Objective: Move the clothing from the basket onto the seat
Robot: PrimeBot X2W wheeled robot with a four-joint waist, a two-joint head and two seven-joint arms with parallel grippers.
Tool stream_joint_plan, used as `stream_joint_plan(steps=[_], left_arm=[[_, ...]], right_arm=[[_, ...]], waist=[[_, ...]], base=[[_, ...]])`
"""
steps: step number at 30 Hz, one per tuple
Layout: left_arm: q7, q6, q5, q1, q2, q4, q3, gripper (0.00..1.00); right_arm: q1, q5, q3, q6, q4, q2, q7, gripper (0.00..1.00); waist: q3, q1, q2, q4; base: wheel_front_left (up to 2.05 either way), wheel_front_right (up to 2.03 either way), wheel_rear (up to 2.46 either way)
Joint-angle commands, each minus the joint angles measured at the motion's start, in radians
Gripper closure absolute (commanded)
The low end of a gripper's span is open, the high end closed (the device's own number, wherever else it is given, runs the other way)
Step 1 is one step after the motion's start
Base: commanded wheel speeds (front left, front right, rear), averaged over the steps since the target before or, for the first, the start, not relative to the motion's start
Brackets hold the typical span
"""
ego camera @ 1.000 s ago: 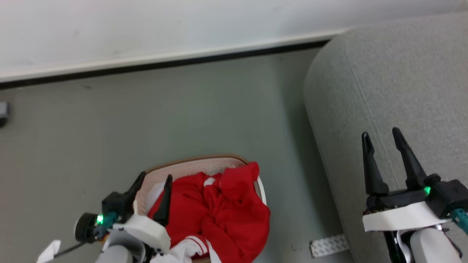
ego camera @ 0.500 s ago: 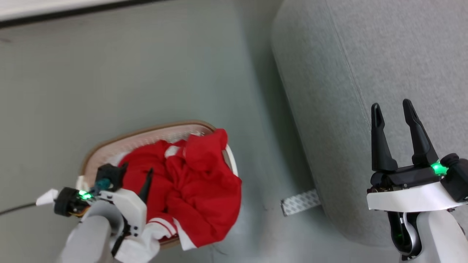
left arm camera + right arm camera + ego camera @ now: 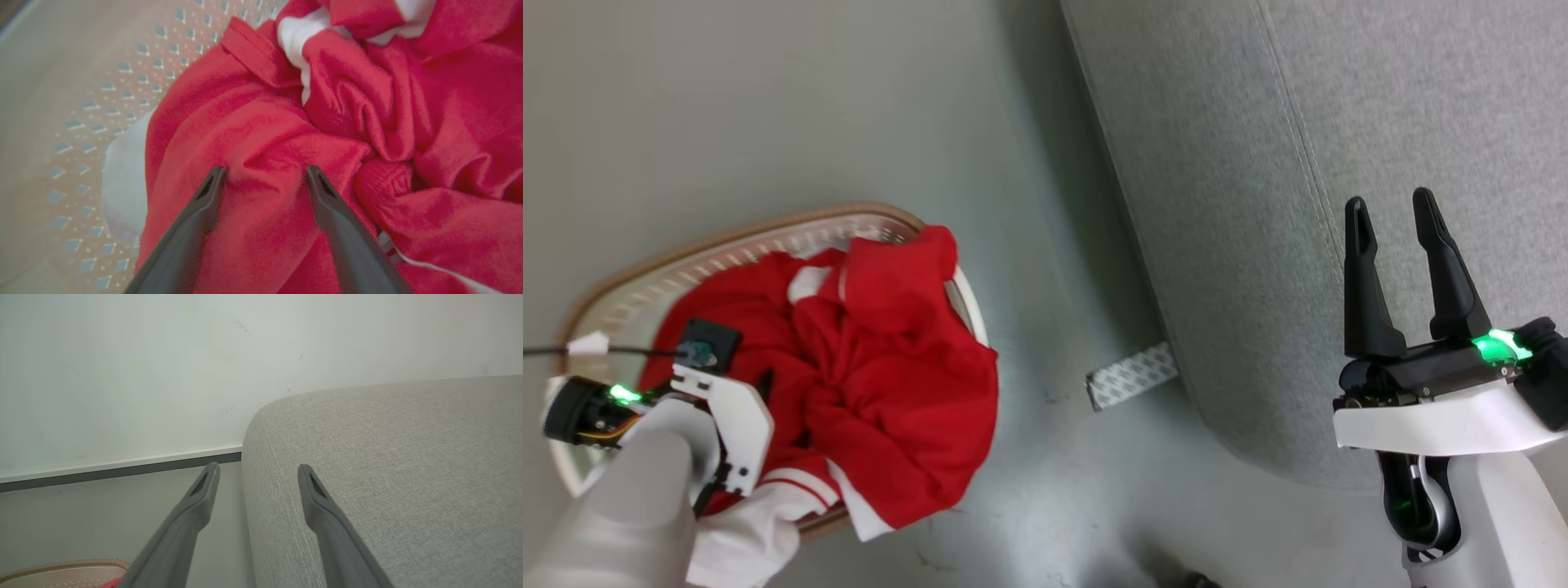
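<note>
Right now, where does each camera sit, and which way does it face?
Head view: on the head, looking down at floor, basket, clothing and seat; shows pale left forearm and open right gripper.
Left wrist view: on the left wrist, looking along the open left gripper into the basket, tips at the clothing.
Right wrist view: on the right wrist, looking along the right gripper past the seat's edge toward the wall.
Shared: head and left wrist views both show clothing in the basket.
</note>
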Motion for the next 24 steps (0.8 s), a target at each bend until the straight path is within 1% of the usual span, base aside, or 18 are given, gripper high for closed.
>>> stream_joint_plan(steps=[1,6,9,11,12,13,14,15,20,24], left_arm=[[0.032,0.002,0.013,-0.018,0.014,0.017,-0.011,0.0],[0.124,0.002,0.049,-0.044,0.035,0.047,-0.075,0.0],[0.176,0.002,0.061,-0.039,0.029,0.058,-0.113,0.0],[0.193,0.002,0.068,-0.041,0.028,0.061,-0.132,0.44],[0.202,0.002,0.067,-0.041,0.026,0.063,-0.139,0.54],[0.209,0.002,0.064,-0.041,0.024,0.064,-0.144,0.58],[0.214,0.002,0.06,-0.041,0.022,0.065,-0.148,0.87],[0.215,0.002,0.056,-0.041,0.02,0.066,-0.15,1.0],[0.203,0.004,0.032,-0.036,0.01,0.068,-0.148,1.0],[0.177,0.011,0.013,-0.014,-0.018,0.068,-0.146,1.0]], right_arm=[[-0.015,0.009,0.004,-0.002,-0.005,0.0,0.0,0.0],[-0.021,0.035,0.02,-0.002,-0.007,0.0,0.0,0.0],[-0.023,0.042,0.028,-0.002,-0.007,0.0,0.0,0.0],[-0.022,0.044,0.032,-0.002,-0.006,0.0,0.0,0.0],[-0.022,0.045,0.032,-0.002,-0.007,0.0,0.0,0.0],[-0.02,0.046,0.033,-0.002,-0.007,0.0,0.001,0.0],[-0.02,0.046,0.034,-0.002,-0.006,0.0,0.0,0.0],[-0.019,0.045,0.035,-0.002,-0.004,0.0,0.001,0.0],[-0.024,0.044,0.035,-0.002,0.004,0.0,0.0,0.0],[-0.024,0.022,0.027,-0.002,0.012,-0.001,0.0,0.0]], waist=[[0.043,-0.0002,-0.0001,-0.033],[0.077,-0.0002,-0.0001,-0.054],[0.087,-0.0002,-0.0001,-0.061],[0.09,-0.0002,-0.0001,-0.062],[0.091,-0.0002,-0.0001,-0.062],[0.091,-0.0002,-0.0001,-0.062],[0.091,-0.0002,-0.0001,-0.062],[0.091,-0.0002,-0.0001,-0.062],[0.083,-0.0002,-0.0001,-0.063],[0.037,-0.0002,-0.0001,-0.043]], base=[[0.0,0.0,0.0],[0.0,0.0,0.0],[0.0,0.0,0.0],[0.0,0.0,0.0],[0.0,0.0,0.0],[0.0,0.0,0.0],[0.0,0.0,0.0],[0.0,0.0,0.0],[0.0,0.0,0.0],[0.0,0.0,0.0]])
